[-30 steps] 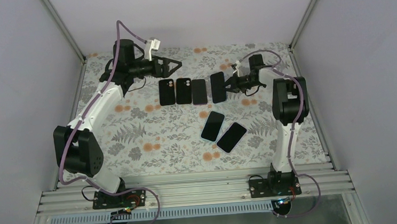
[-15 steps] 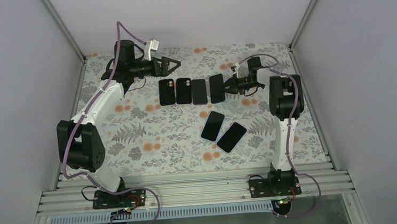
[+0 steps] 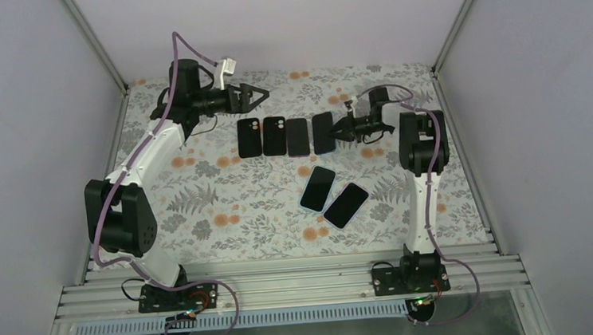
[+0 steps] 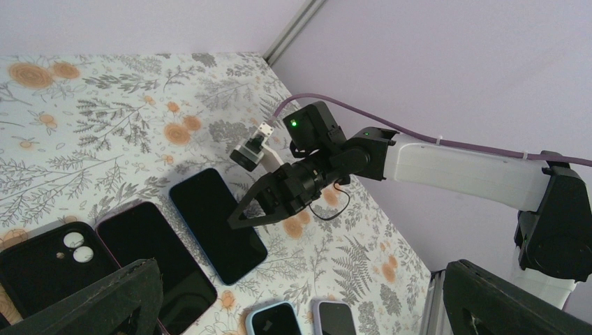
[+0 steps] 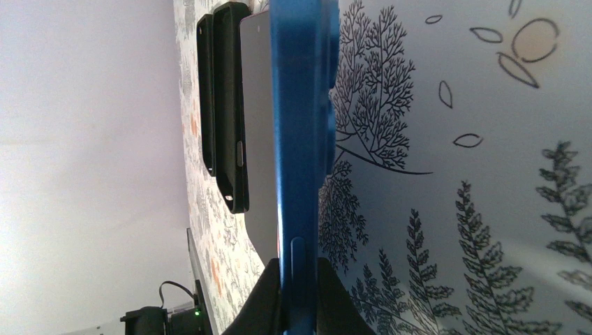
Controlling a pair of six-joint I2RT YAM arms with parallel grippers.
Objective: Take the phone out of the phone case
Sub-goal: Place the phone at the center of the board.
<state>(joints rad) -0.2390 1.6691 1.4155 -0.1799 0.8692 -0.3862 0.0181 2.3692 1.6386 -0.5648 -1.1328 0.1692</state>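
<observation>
A phone in a blue phone case (image 3: 323,132) lies last on the right in a row of four handsets at the back of the table. My right gripper (image 3: 338,131) is shut on that case's right long edge. In the right wrist view the blue case (image 5: 300,125) runs edge-on up the frame, pinched between the right gripper (image 5: 300,293) fingers, with the grey screen (image 5: 260,139) on its left side. My left gripper (image 3: 254,96) hovers open behind the row's left end. From the left wrist view the blue-cased phone (image 4: 216,223) appears with the right gripper (image 4: 236,220) at its edge.
Two black cases with camera cutouts (image 3: 249,137) (image 3: 275,135) and a dark phone (image 3: 297,136) fill the rest of the row. Two more phones, in a light blue case (image 3: 317,188) and a lilac case (image 3: 346,204), lie nearer the middle. Enclosure walls stand close at the left, right and back.
The right gripper has shifted slightly left with the blue-cased phone, bringing it in line with the row, and its arm has swung left. The left gripper has barely drifted.
</observation>
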